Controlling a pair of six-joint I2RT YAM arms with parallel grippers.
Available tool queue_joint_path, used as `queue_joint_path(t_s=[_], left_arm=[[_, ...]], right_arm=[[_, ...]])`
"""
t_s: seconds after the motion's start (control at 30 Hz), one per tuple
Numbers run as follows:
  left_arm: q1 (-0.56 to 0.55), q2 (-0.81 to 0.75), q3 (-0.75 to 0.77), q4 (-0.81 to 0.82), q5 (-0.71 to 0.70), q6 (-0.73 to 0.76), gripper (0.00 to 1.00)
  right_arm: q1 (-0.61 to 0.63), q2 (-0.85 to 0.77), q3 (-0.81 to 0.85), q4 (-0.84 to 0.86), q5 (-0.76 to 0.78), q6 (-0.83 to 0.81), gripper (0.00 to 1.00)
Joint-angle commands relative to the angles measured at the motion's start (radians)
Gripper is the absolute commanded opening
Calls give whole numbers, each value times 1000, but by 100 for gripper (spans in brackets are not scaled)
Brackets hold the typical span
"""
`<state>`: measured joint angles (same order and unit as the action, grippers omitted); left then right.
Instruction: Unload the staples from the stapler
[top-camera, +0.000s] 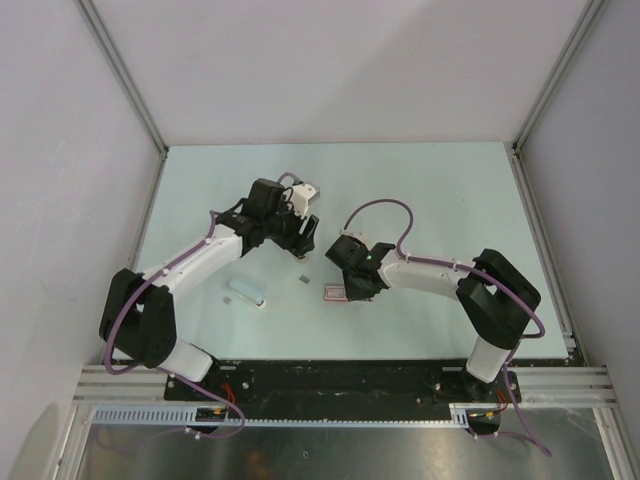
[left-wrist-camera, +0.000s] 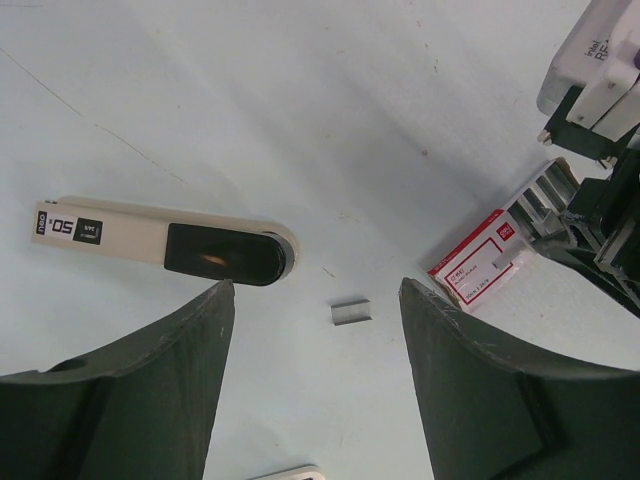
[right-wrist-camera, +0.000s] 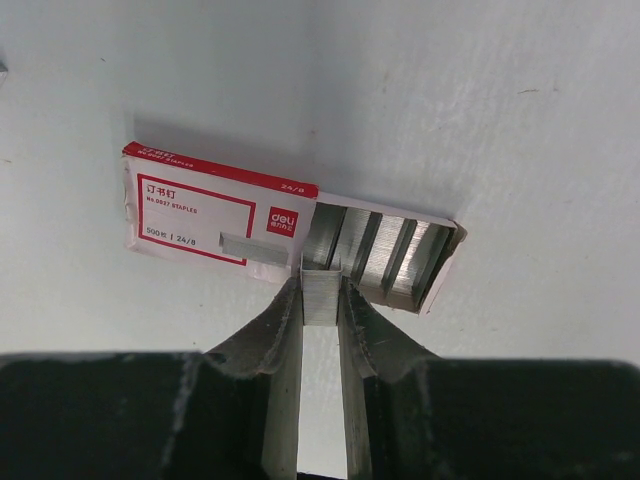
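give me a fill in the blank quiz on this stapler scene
1. The silver staple strip is gripped by the right end effector, not the ___ one.
2. The red-and-white cardboard staple box has its tray slid ___.
3. The left end effector, jaws apart, holds ___.
4. The cream-and-black plastic stapler lies on the pale ___.
Answers: left; open; nothing; table

light: bright, even, overhead; table (top-camera: 430, 180) washed pale
shadows: soft and faint; a blurred-edge band along the staple box (right-wrist-camera: 215, 215)
glare: sheen on the staple strip (right-wrist-camera: 320, 290)
focus: print on box sharp; fingers (right-wrist-camera: 260, 350) near lens dark, blurred
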<state>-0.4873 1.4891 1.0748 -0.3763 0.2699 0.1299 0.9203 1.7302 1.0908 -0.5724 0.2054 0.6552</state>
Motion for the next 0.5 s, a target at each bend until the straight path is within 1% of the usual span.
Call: queue_joint_path(t_s=[0.0,0.27,0.47], left_arm=[[7,-48,-9,10,28,22,72],[8,-47,-11,10,29,19,72],[7,-48,-14,11,28,18,72]], right_arm=[[6,-2,38,-11,29,8,21],[6,-23,38,-11,31,4,32],[12,-40,39,-9,29,3,33]])
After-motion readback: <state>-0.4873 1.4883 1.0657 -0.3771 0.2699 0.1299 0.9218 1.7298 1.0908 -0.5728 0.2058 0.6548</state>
